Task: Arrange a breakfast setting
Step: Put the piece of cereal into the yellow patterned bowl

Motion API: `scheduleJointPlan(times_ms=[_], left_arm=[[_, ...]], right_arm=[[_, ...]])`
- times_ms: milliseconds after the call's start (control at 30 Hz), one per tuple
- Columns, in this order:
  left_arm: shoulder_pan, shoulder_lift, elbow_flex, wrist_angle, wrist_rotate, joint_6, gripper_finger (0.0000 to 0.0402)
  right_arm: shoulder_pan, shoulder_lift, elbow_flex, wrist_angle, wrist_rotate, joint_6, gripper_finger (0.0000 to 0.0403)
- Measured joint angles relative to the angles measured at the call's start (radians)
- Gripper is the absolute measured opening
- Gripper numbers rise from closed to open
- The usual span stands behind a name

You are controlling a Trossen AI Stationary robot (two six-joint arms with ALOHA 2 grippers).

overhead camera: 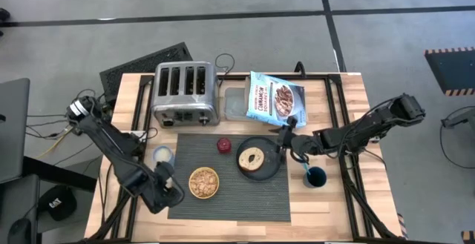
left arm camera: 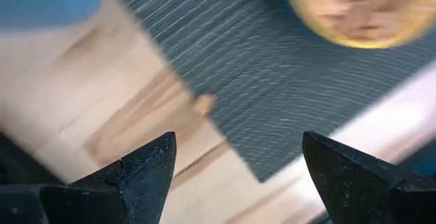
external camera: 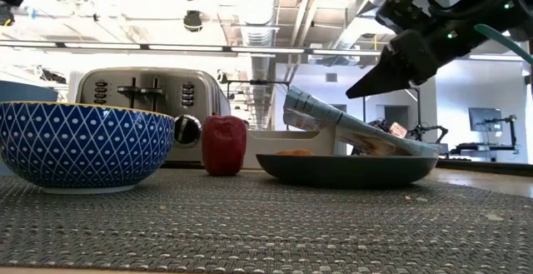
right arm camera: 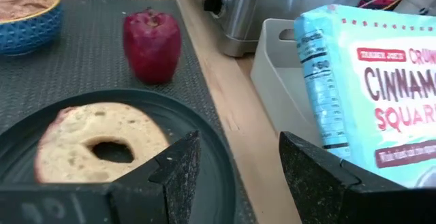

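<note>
1. Locate the left gripper (overhead camera: pixel 169 192) at the placemat's (overhead camera: pixel 245 199) left front corner. Its fingers stand apart and hold nothing. The bowl (overhead camera: pixel 203 182) lies on the mat just to its right.
2. Note the left arm's pose: it reaches in from the table's left edge, and its wrist view looks down on the mat corner and bare wood.
3. Find the apple (overhead camera: pixel 223 145) upright on the mat behind the bowl, with the toaster (overhead camera: pixel 184 93) farther back.
4. Find the plate (overhead camera: pixel 261 157) at the mat's right edge, carrying the bagel (overhead camera: pixel 252 156).
5. Locate the right gripper (overhead camera: pixel 286 145) above the plate's right rim. Its fingers stand apart, empty. The cereal box (overhead camera: pixel 274 99) lies just behind.
6. Find the cup (overhead camera: pixel 315 176) right of the plate, on the wood.
7. Count: one bowl, one apple, one plate, one bagel, two cups.
</note>
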Motion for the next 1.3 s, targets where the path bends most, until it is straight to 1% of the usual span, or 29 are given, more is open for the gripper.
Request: scheduleJointPlan(times_ms=[100, 167, 267, 467, 567, 700, 867, 1067, 1300], left_arm=[[-0.006, 0.0, -0.052, 0.0, 0.038, -0.098, 0.0302], [-0.006, 0.0, -0.083, 0.021, 0.051, -0.125, 0.03], [-0.002, 0.0, -0.131, 0.077, 0.05, -0.14, 0.0287], [0.012, 0.0, -0.221, 0.229, 0.04, -0.15, 0.0243], [0.014, 0.0, -0.258, 0.284, 0.027, -0.15, 0.0228], [0.014, 0.0, -0.314, 0.372, 0.033, -0.156, 0.022], [0.014, -0.004, -0.36, 0.474, 0.017, -0.137, 0.0219], [0.014, -0.002, -0.369, 0.471, 0.036, -0.134, 0.0212], [0.014, -0.001, -0.369, 0.47, 0.049, -0.078, 0.0169]], right_arm=[[-0.01, 0.0, 0.0, 0.001, 0.0, -0.007, 0.0228], [-0.01, 0.0, 0.0, 0.002, 0.0, -0.008, 0.0228], [-0.009, 0.0, 0.0, 0.004, 0.0, -0.006, 0.0228], [-0.009, 0.0, 0.0, 0.004, 0.0, -0.005, 0.0228], [-0.009, 0.0, 0.0, 0.004, 0.0, -0.008, 0.0228], [-0.009, 0.0, 0.0, 0.004, 0.0, -0.008, 0.0228], [-0.009, 0.0, 0.0, 0.003, 0.0, -0.011, 0.0228], [-0.009, 0.0, 0.0, 0.003, 0.0, -0.01, 0.0228], [-0.009, 0.0, 0.0, 0.003, 0.001, -0.01, 0.0228]])
